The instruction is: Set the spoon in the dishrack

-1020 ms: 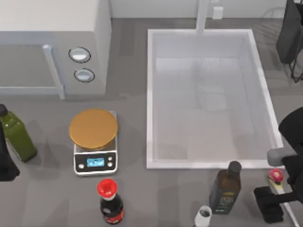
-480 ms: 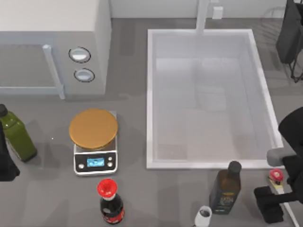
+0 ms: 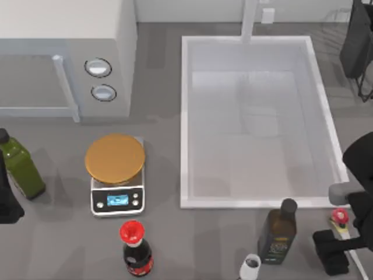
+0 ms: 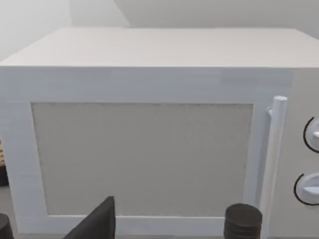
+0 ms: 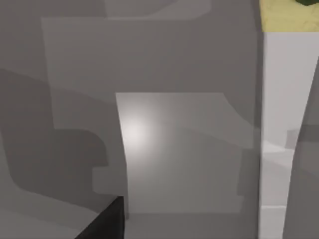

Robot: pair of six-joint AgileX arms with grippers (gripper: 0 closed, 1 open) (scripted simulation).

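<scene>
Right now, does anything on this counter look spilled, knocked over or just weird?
Nothing is spilled or toppled. The one oddity: the spoon lies at the counter's right edge, beside the right claw, far from the dishrack in the far right corner. The bottles and the kitchen scale stand upright.

Grey counter. White microwave at back left. White sink basin sunk right of centre. Pale wall behind. Soft even light.

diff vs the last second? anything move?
No visible change. The right gripper sits by the spoon at the table's near right, and the spoon lies where it was, not yet in the dishrack. The left arm is parked at the left edge.
</scene>
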